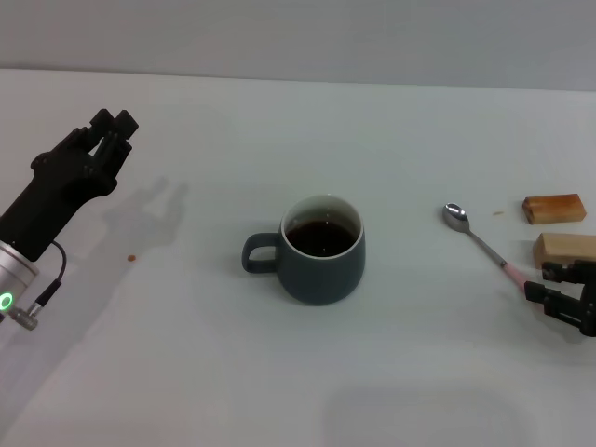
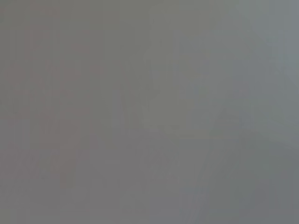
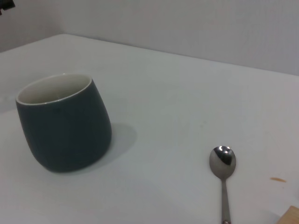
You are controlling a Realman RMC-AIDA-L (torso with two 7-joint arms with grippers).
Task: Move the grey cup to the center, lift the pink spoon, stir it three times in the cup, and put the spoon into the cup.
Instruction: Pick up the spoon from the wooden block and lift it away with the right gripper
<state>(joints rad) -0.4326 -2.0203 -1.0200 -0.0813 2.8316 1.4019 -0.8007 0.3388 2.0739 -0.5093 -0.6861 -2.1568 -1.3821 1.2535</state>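
The grey cup (image 1: 321, 251) stands upright in the middle of the table, its handle pointing to the left and dark liquid inside; the right wrist view shows it as well (image 3: 65, 123). To its right the pink spoon (image 1: 484, 245) lies flat, silver bowl (image 3: 222, 161) toward the far side and pink handle toward the near right. My right gripper (image 1: 538, 282) sits low at the table's right edge, part open at the end of that pink handle. My left gripper (image 1: 114, 121) hangs raised at the far left, well clear of the cup. The left wrist view is a blank grey.
Two small wooden blocks (image 1: 554, 208) (image 1: 564, 248) lie at the right edge, just beyond my right gripper. A small brown speck (image 1: 131, 258) marks the table left of the cup. The white table ends at a pale wall behind.
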